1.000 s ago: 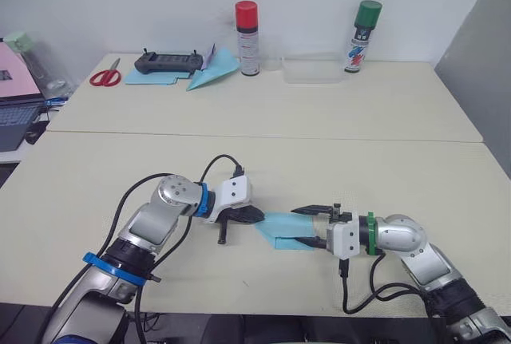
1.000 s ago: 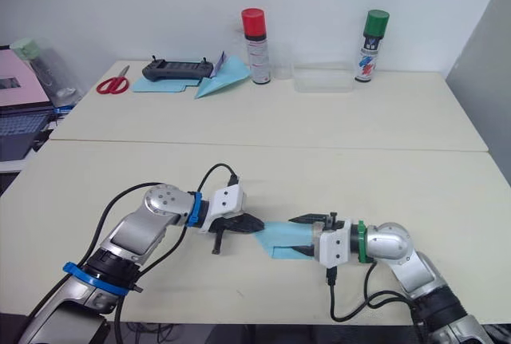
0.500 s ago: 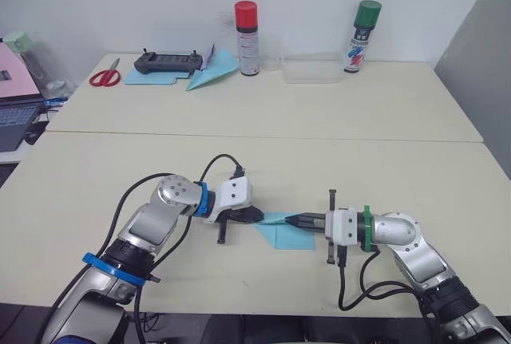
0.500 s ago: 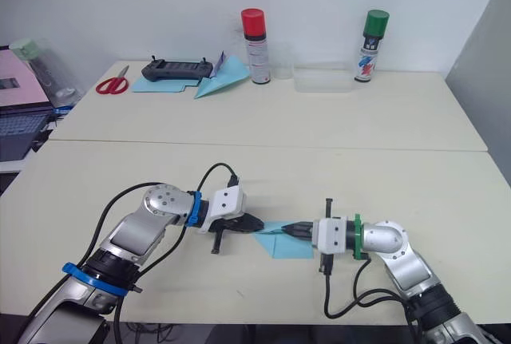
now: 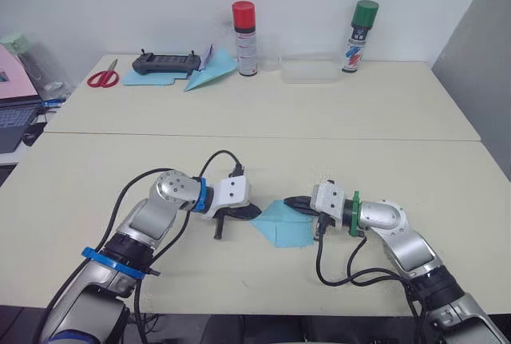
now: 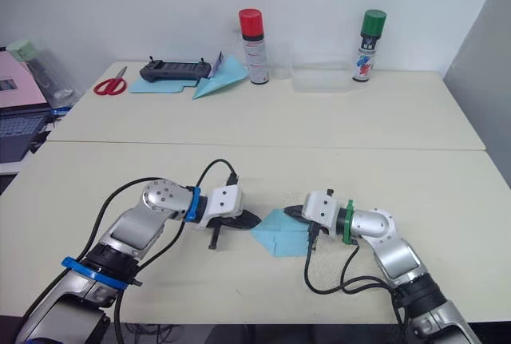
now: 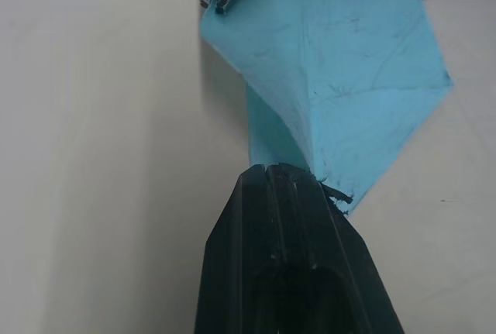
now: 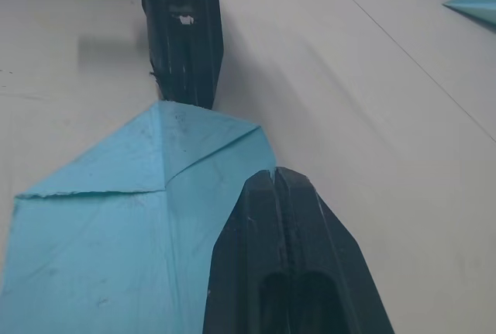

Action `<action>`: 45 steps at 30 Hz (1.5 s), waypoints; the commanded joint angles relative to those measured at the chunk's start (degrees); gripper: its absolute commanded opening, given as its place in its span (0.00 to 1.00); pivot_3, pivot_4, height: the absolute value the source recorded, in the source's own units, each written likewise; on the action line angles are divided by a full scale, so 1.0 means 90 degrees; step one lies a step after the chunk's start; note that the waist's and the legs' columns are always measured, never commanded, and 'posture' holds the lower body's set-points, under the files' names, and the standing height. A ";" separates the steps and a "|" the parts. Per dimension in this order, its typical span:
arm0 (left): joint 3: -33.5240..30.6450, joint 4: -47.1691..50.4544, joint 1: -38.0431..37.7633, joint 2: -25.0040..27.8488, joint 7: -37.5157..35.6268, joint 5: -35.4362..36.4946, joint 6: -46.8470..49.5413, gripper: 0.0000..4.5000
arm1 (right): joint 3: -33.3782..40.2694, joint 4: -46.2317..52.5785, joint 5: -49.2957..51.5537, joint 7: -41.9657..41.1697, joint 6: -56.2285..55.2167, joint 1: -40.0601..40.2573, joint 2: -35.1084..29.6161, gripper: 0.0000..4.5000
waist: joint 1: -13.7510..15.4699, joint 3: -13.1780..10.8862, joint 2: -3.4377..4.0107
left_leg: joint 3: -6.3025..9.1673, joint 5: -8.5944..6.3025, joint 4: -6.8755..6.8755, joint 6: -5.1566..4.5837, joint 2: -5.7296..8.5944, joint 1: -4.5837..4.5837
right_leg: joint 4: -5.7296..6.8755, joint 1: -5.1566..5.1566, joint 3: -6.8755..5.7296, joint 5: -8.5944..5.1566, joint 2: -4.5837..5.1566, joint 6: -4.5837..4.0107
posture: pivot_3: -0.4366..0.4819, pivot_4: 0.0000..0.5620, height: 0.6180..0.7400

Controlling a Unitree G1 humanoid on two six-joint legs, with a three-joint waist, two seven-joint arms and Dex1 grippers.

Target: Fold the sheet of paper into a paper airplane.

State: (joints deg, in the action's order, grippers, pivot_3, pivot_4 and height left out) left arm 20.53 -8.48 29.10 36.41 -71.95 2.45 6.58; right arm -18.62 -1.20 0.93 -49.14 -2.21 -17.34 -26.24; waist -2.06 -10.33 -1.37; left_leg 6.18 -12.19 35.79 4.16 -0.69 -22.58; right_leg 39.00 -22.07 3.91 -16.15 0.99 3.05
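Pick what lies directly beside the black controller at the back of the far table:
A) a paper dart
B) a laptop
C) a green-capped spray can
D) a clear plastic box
A: a light-blue paper dart rests against the black controller, on a flat light-blue sheet.

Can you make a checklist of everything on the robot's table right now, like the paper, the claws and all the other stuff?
Surface: pale table, a seam running across it.
Job's things: sheet of paper, light blue, folded to a point, between both grippers, its far flap held up by the right one.
Clutter: along the far edge, scissors, black controller, another blue paper dart on a flat blue sheet, red-capped can, green-capped can, clear tray.
Grippers: left gripper, fingers shut, at the paper's pointed tip; right gripper, fingers shut, at the paper's far corner.
Cables: black cable looping over the left wrist, another under the right.
Surroundings: white wall, laptop at the left.
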 commanded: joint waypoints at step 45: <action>0.0012 0.0722 -0.0966 0.0117 0.0444 0.0376 0.1264 0.00 | 0.1054 0.0948 0.1300 -0.0522 0.1362 0.0004 -0.0355 0.69 | -0.0091 -0.0005 0.0003 | 0.0002 0.0000 -0.0001 0.0000 0.0001 -0.0006 | -0.0004 -0.0001 0.0000 0.0000 0.0003 0.0002 | 0.48 0.27 1.00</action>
State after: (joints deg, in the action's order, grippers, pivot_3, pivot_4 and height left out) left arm 18.78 0.30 22.08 37.24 -68.14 7.60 16.49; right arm -12.24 2.69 8.32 -53.53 7.26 -16.99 -29.24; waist -2.88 -10.38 -1.35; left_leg 6.20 -12.19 35.78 4.16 -0.68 -22.62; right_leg 38.96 -22.08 3.92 -16.15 1.02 3.07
